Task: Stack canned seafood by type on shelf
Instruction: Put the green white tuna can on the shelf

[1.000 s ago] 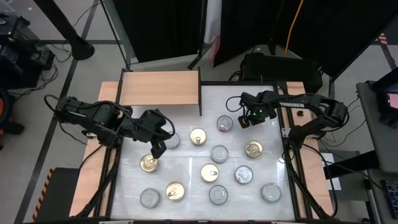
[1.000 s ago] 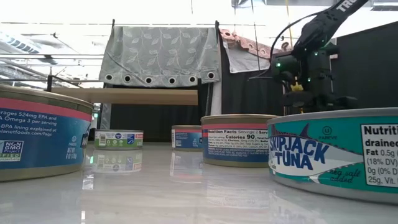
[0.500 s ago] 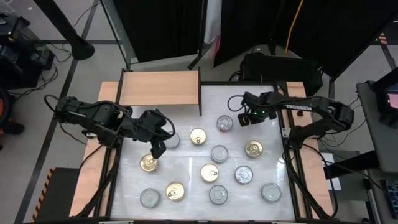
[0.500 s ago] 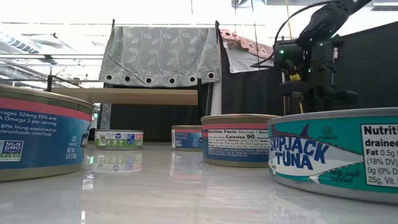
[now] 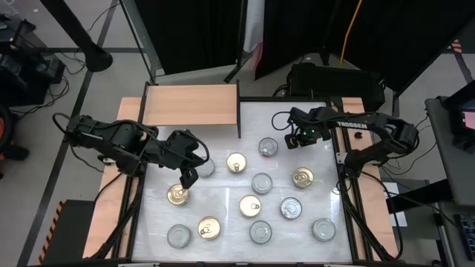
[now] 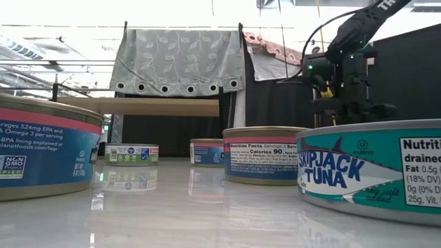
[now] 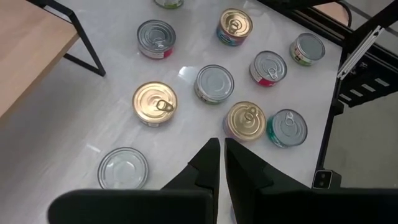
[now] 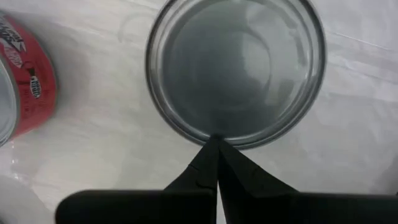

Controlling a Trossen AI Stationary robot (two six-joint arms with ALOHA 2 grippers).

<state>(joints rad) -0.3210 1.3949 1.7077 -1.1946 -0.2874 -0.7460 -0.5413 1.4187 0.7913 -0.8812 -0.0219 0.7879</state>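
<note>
Your room right now: dark drapes, grey floor, bright overhead light.

Look past the white table (image 5: 223, 222) and you've got black curtains (image 5: 193, 33) hanging behind it, a yellow cable (image 5: 346, 37) dropping down them. From table height you see a grey leaf-print curtain (image 6: 179, 62) with grommets, glare from the bright ceiling (image 6: 138, 14), and black equipment (image 5: 22, 67) on the floor.

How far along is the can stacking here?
Nothing is done: the shelf is bare. Neither pincer holds anything; the left pincer and right pincer are shut above the table. All the cans, like this one, are left on the white tabletop.
</note>
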